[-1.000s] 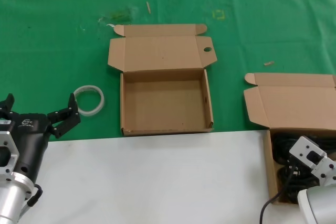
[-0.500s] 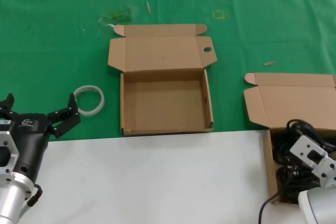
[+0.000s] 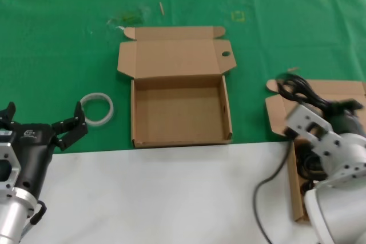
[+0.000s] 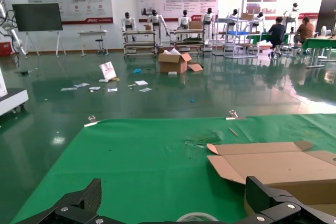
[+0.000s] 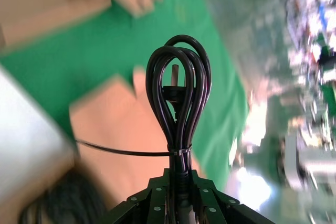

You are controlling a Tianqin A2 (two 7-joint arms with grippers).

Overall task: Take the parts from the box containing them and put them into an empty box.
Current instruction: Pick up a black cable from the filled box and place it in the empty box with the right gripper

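Note:
My right gripper (image 3: 318, 111) is shut on a bundle of black cable (image 3: 296, 90) and holds it in the air over the box containing the parts (image 3: 294, 194) at the far right. The bundle's loop and plug end (image 5: 178, 90) stick up out of the shut right gripper (image 5: 179, 178). My right arm's own camera cable hangs down over the white tabletop. More black cable (image 3: 306, 162) lies in that box. The empty box (image 3: 180, 114) stands in the middle, its lid with the round hole (image 3: 226, 54) folded back. My left gripper (image 3: 44, 114) rests open at the near left.
A white ring (image 3: 97, 108) lies on the green cloth just beyond the left gripper, left of the empty box; its edge also shows as the white ring (image 4: 197, 217) between the left fingers. The right box's lid (image 3: 337, 92) lies open behind the right arm.
My right gripper rose out of the right box with the cable bundle and moved up and away from me. The left arm stayed still.

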